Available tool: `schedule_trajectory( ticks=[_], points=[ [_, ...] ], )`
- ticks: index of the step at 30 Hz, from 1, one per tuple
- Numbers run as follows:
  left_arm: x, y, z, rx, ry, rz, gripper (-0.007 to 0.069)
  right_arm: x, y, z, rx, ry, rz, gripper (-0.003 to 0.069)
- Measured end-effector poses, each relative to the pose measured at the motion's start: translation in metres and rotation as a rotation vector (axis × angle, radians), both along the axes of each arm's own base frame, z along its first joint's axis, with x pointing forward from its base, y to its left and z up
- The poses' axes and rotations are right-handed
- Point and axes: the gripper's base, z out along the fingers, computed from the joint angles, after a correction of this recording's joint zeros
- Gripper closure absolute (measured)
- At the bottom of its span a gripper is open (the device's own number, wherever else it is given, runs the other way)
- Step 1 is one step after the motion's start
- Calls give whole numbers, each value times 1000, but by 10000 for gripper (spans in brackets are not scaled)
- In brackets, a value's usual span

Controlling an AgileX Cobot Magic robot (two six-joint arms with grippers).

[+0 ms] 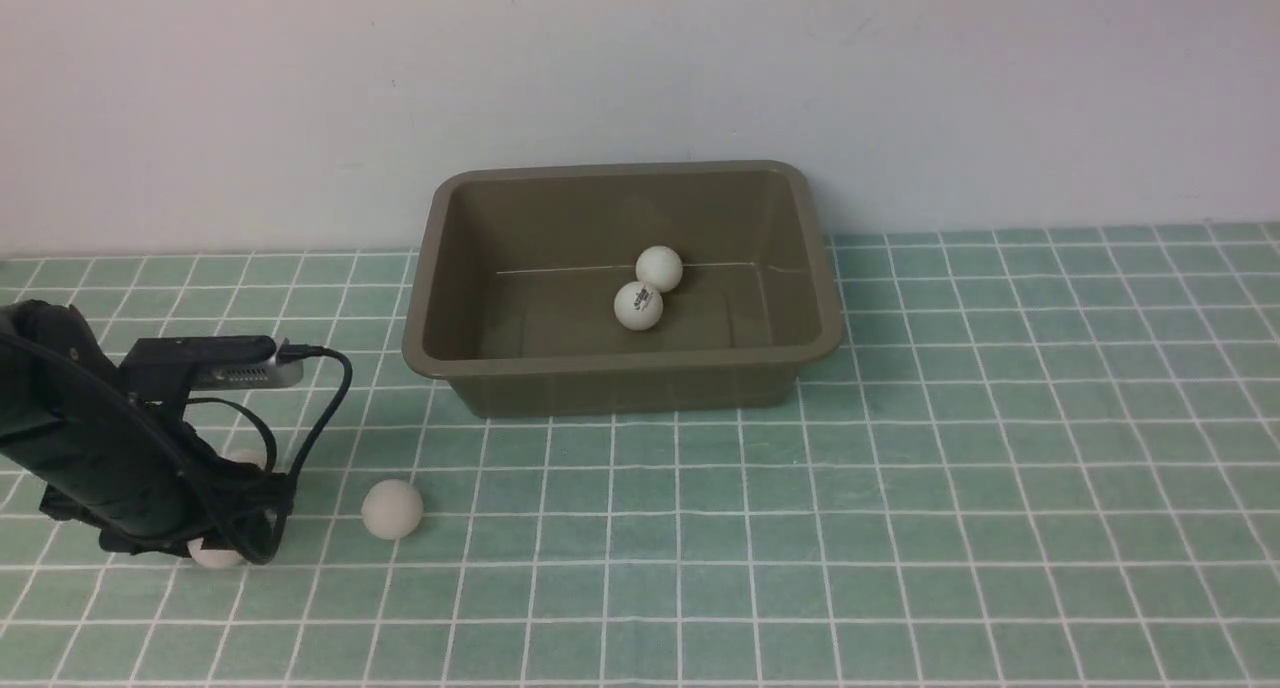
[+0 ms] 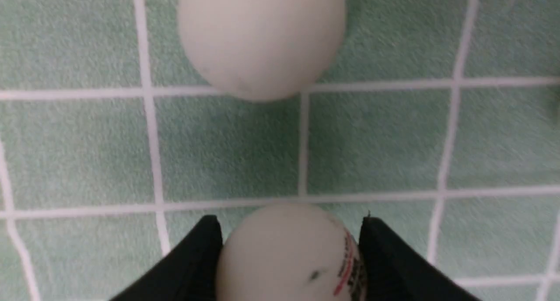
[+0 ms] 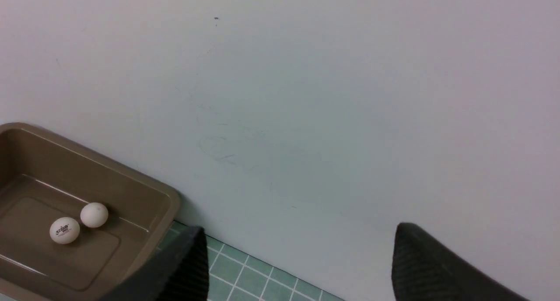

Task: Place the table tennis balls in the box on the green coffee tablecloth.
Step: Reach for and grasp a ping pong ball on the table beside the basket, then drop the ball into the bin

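1. The green coffee tablecloth spreads under everything, its far edge along the pale wall; bare grid gives wide room right of the box and in front of it.
2. The box sits upright at the cloth's far side, mouth up, long axis running left to right, near rim facing the robot.
3. The right gripper is open, its fingers well apart.
4. The left gripper, low at the cloth's left, is closed around a ball.
5. Two touching balls lie inside the box; a loose ball rests between arm and box.
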Motion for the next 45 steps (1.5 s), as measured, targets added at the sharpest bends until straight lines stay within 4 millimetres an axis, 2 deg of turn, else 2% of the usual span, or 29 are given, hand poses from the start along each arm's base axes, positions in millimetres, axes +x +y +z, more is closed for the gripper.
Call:
schedule_trajectory(
  ticks=[4,6,10,12,14,16,18,20,22,23,26,30,33,35,37,40,45],
  points=[
    [0,-2,21,-22,61,-37,272,0,0,0,-3,0,-3,148],
    [3,-3,43,-37,75,-55,272,0,-1,0,-5,0,-5,148],
    [13,-9,107,-105,-6,-76,272,0,-1,0,-12,-2,-13,148],
    [17,-12,122,-129,-44,-93,272,0,-2,0,-13,-2,-15,148],
    [32,-30,160,-204,-216,-175,272,0,-2,0,-15,-3,-16,148],
    [39,-41,173,-225,-308,-225,272,0,-2,0,-15,-3,-16,148],
    [48,-61,184,-260,-420,-296,272,0,-2,0,-15,-3,-17,148],
    [59,-97,186,-289,-535,-404,272,0,-2,0,-15,-3,-17,148],
    [71,-129,172,-261,-606,-493,272,0,-2,0,-15,-3,-17,148],
    [72,-135,168,-260,-603,-506,272,0,-2,0,-15,-3,-17,148],
    [88,-165,133,-213,-615,-553,272,0,-2,0,-15,-3,-17,148],
    [106,-179,81,-195,-542,-529,253,0,-2,0,-4,-2,-21,148],
    [113,-180,61,-195,-506,-499,197,0,-2,0,-2,-1,-22,148],
    [115,-180,53,-194,-488,-491,133,0,-2,0,-1,-1,-22,148],
    [115,-180,54,-188,-493,-500,104,0,-2,0,0,-1,-23,148],
    [114,-178,73,-152,-517,-562,93,0,-2,0,1,-1,-23,148],
    [104,-158,124,-116,-539,-580,92,0,-2,0,2,-1,-23,148]
  ],
)
